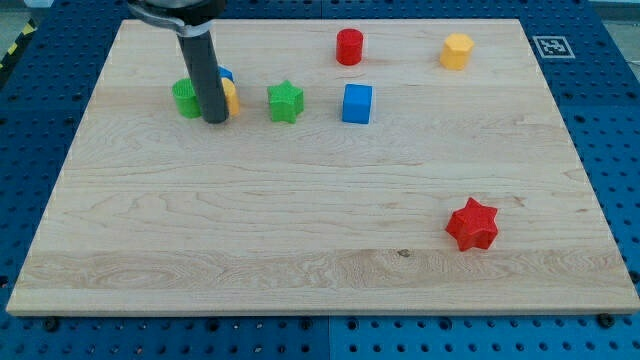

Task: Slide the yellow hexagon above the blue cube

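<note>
The yellow hexagon [456, 51] sits near the view's top right of the wooden board [320, 230]. The blue cube [357, 104] lies below and to the left of it, near the top middle. My tip [215, 119] rests at the view's upper left, far from both. It stands between a green block [185, 98] on its left and a yellow block [230, 97] on its right, with a blue block [225, 76] partly hidden behind the rod.
A green star [285, 102] lies left of the blue cube. A red cylinder [349, 47] stands above the blue cube. A red star [472, 224] lies at the lower right. The board's edges border a blue perforated table.
</note>
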